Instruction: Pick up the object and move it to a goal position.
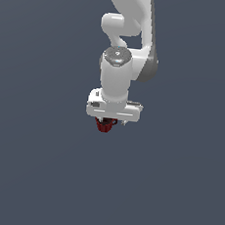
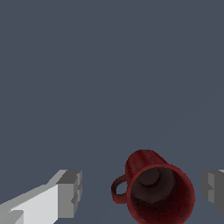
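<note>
Red mug (image 2: 159, 192) apparently upright, mouth toward wrist camera

1. In my exterior view, the arm (image 1: 121, 61) reaches down from the top of the frame, hand pointing at the floor (image 1: 30, 165).
2. The mug (image 1: 105, 125) sits directly under the gripper (image 1: 108, 120), partly hidden by it.
3. In my wrist view, the mug (image 2: 157, 188) lies between the two fingers (image 2: 70, 192), apart from both, nearer the partly visible one.
4. Its handle (image 2: 118, 190) faces the other finger.
</note>
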